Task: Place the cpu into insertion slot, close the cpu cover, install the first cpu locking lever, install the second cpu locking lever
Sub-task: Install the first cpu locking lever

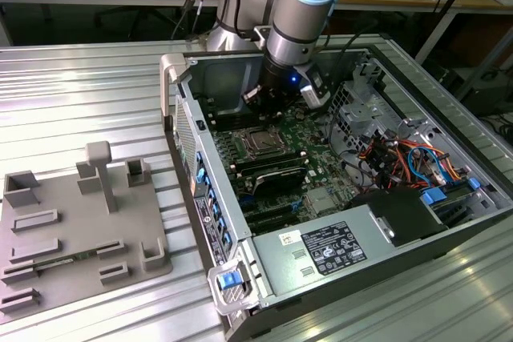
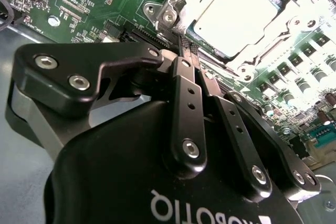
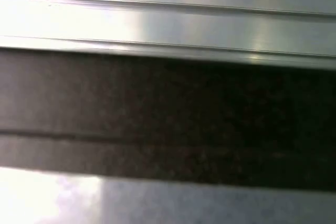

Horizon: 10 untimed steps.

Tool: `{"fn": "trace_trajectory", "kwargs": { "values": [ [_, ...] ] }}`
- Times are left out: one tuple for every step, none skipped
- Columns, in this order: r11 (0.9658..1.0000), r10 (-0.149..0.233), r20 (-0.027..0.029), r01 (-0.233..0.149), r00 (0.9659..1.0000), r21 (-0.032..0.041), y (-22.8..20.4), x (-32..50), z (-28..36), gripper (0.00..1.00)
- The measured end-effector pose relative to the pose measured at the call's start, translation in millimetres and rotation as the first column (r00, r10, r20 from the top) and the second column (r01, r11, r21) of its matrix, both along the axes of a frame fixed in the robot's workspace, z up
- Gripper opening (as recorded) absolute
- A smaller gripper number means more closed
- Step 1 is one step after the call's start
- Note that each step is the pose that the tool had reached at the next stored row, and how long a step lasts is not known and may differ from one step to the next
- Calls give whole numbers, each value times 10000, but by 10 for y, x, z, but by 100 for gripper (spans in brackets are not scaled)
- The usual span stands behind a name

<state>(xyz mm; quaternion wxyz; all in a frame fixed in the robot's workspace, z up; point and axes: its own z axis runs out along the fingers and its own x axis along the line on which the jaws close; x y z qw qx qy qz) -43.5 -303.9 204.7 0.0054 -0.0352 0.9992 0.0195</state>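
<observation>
The cpu [image 2: 236, 11] lies flat in the insertion slot with its silver-grey top showing; the slot's pin field is hidden beneath it. The shiny cpu cover [image 2: 170, 11] lies down around the chip as a metal frame. My gripper [image 2: 187, 45] is shut, its two black fingertips pressed together beside one corner of the cover, and I see nothing between them. In the exterior view the gripper [image 1: 255, 98] hangs inside the open computer case, just behind the cpu [image 1: 261, 142] on the green board. I cannot make out the locking levers.
The case walls [image 1: 200, 158] ring the board. Long black memory slots [image 1: 272, 170] lie in front of the socket, with a power supply [image 1: 337, 246] and coloured cables [image 1: 401, 158] toward the exterior view's right. A grey fixture plate [image 1: 80, 230] rests outside on the ribbed metal table.
</observation>
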Motion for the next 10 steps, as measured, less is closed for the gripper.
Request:
{"fn": "trace_trajectory", "kwargs": {
  "values": [
    [10000, 0, -2, 0, 10000, -13, -1, 3, -5, 11],
    [10000, -1, -3, 1, 10000, -22, -1, 4, -8, 11],
    [10000, -2, -2, 2, 10000, -30, -1, 6, -12, 11],
    [10000, -3, 0, 3, 10000, -34, 0, 7, -14, 11],
    [10000, -2, 1, 2, 10000, -39, 0, 8, -17, 11],
    [10000, -1, 1, 1, 10000, -49, 0, 9, -20, 11],
    [10000, -1, 0, 1, 10000, -57, 0, 9, -22, 11],
    [10000, 0, 1, 0, 10000, -77, 0, 11, -29, 11],
    [10000, 1, 1, -1, 10000, -96, 0, 12, -37, 11],
    [9999, -1, -2, 1, 10000, -116, 1, 13, -46, 11]
  ]
}}
